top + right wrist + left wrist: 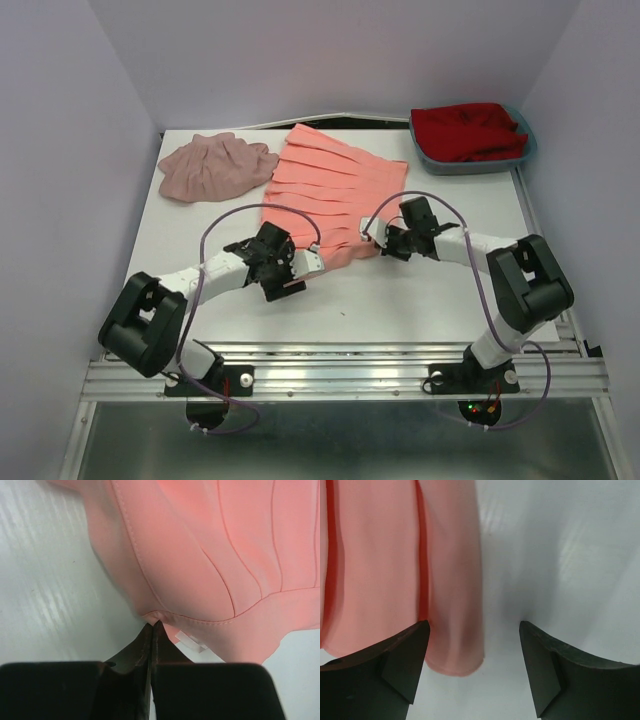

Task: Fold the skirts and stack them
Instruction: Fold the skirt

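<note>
The room is a small booth of pale lilac walls (pixel 330 50) closing in a white table (pixel 420 300). The tabletop is smooth and faintly streaked where the light falls on it, and a metal rail (pixel 340 378) at the near edge carries my two bases.

My right gripper (pixel 151 630) has its fingers pressed flat together, no gap between them. Their tips meet the stitched hem of the salmon-coral skirt (pixel 200 540). The tips hide the very edge, so I can only say the hem looks nipped between them. A small white tag (pixel 190 641) shows under the fabric just beside the tips.

My left gripper (pixel 474 630) stands wide apart and holds nothing. One finger is over the skirt's near corner, the other over bare table.

The salmon-coral skirt (pixel 335 185) lies spread out in the middle of the table, pleats running from side to side, and my two grippers sit at its near edge. Touching its far-left side, the dusty mauve-pink skirt (pixel 215 167) lies bunched in a loose heap. At the far-right corner, apart from both skirts, a blue-grey bin (pixel 470 167) holds a red cloth (pixel 470 130).
</note>
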Tool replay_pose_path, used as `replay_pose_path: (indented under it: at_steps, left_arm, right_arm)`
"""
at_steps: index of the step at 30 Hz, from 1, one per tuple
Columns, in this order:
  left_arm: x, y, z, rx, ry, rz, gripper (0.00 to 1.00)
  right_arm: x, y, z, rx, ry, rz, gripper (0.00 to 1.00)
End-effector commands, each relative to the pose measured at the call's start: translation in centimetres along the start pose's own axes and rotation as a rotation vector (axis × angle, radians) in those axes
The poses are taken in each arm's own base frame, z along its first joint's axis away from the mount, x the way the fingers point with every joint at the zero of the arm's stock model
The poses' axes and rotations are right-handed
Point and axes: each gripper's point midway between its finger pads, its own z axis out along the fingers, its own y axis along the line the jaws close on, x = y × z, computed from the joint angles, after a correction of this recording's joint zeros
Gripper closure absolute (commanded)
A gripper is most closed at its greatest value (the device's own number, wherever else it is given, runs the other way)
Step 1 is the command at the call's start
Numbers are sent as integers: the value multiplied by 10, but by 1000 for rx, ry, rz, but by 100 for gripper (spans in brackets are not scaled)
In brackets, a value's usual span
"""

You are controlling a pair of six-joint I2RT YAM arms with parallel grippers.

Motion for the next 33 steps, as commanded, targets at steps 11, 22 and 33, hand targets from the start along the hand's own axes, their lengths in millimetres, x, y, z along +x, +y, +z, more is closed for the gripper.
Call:
replay_pose_path:
  at_steps: [11,22,33]
  left_arm:
    - [-14,32,-3,-123,-32,53,94]
    - [-36,6,-82,-80,-144,36,100]
    - [-55,7,-162,-203,-255,-26,100]
  right_arm:
    - [-6,86,-67,-297,59,201,99]
    - [-46,113,-128,-414,-5,312,99]
    - [-102,123,-184,-473,-151,420,99]
